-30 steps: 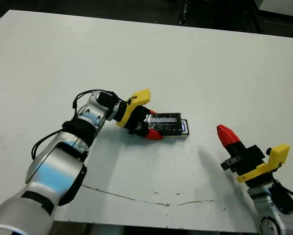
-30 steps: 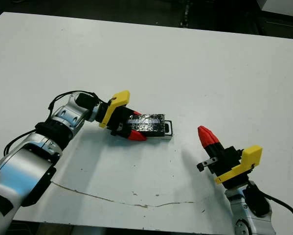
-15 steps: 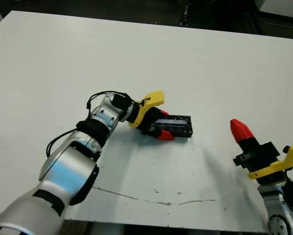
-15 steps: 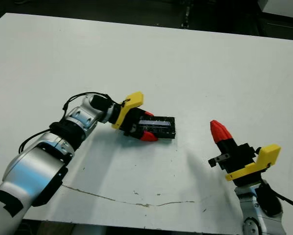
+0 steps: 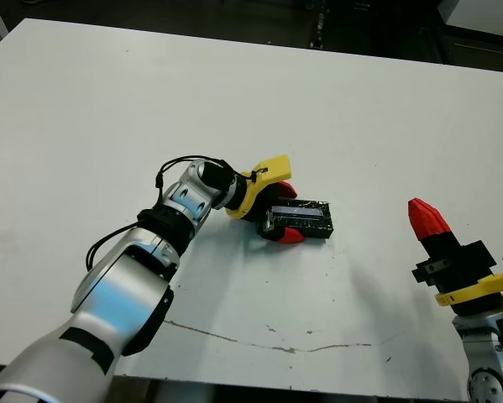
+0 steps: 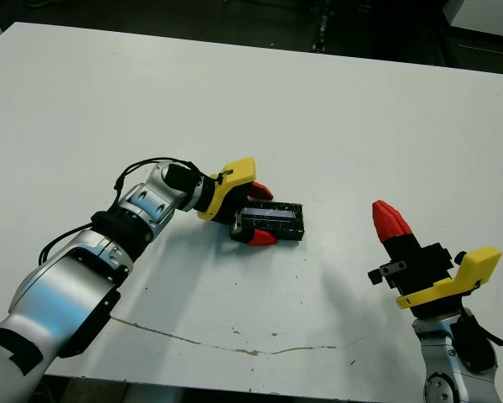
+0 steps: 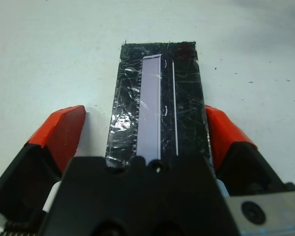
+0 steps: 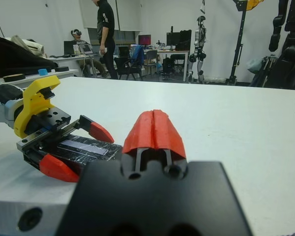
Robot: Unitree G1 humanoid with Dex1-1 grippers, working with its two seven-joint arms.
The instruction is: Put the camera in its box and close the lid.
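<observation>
The lid [image 5: 306, 216], a black slab with crinkly silver foil, lies flat on top of its box [image 6: 283, 234], of which only a black side shows. The camera is hidden. My left gripper [image 5: 286, 213] is open and straddles the near end of the lid [image 7: 152, 98]. One of its red fingertips [image 7: 63, 128] stands a little off the edge, and the other rests close against the opposite side. My right gripper [image 5: 423, 217] is shut and empty. It hovers well to the right of the box and points past it, as the right wrist view [image 8: 153, 129] shows.
A thin dark scratch line [image 5: 268, 340] runs across the table near its front edge. Beyond the far edge of the table, a person [image 8: 106, 29] stands in the room, another one sits at a desk [image 8: 78, 39], and there are stands and equipment.
One second ago the lid sat offset, with the tray's white end showing. It then came to cover the box. My left fingers have since spread apart off the lid's sides. The head view has shifted.
</observation>
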